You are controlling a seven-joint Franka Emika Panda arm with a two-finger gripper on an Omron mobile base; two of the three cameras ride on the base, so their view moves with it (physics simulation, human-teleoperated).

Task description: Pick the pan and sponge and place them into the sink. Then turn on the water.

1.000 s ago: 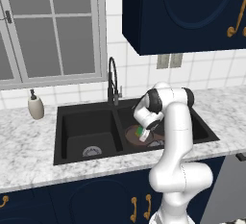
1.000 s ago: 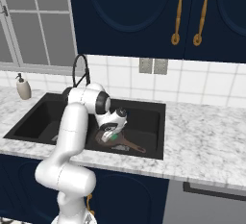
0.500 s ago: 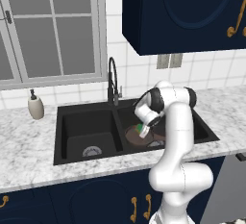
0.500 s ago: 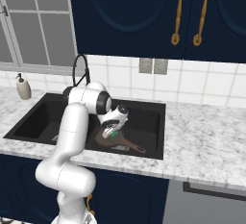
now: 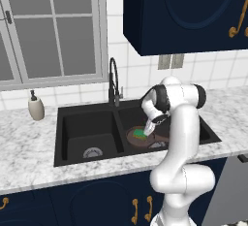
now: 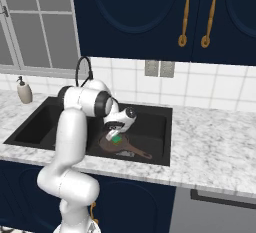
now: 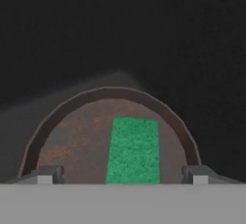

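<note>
The black double-basin sink (image 5: 82, 123) (image 6: 152, 119) holds the reddish-brown pan (image 5: 131, 140) (image 6: 106, 145) in its right basin, the long handle (image 6: 137, 152) pointing to the right. The green sponge (image 5: 140, 133) (image 6: 116, 139) (image 7: 133, 148) lies flat inside the pan (image 7: 72, 141). My gripper (image 5: 150, 128) (image 6: 116, 128) (image 7: 122, 177) hovers just above the sponge and stands open. Its fingertips (image 7: 45, 175) are spread wide to either side of the sponge and touch nothing. No water runs from the black arched faucet (image 5: 114, 82) (image 6: 82, 72).
A cream soap dispenser (image 5: 35, 107) (image 6: 23, 90) stands on the marble counter (image 5: 29, 142) left of the sink. The left basin has a round silver drain (image 5: 90, 153). Dark blue cabinets hang above, and a window is behind the faucet.
The jaws have opened wide. The sponge, held between the fingers before, now lies in the pan below them. The arm has hardly moved.
</note>
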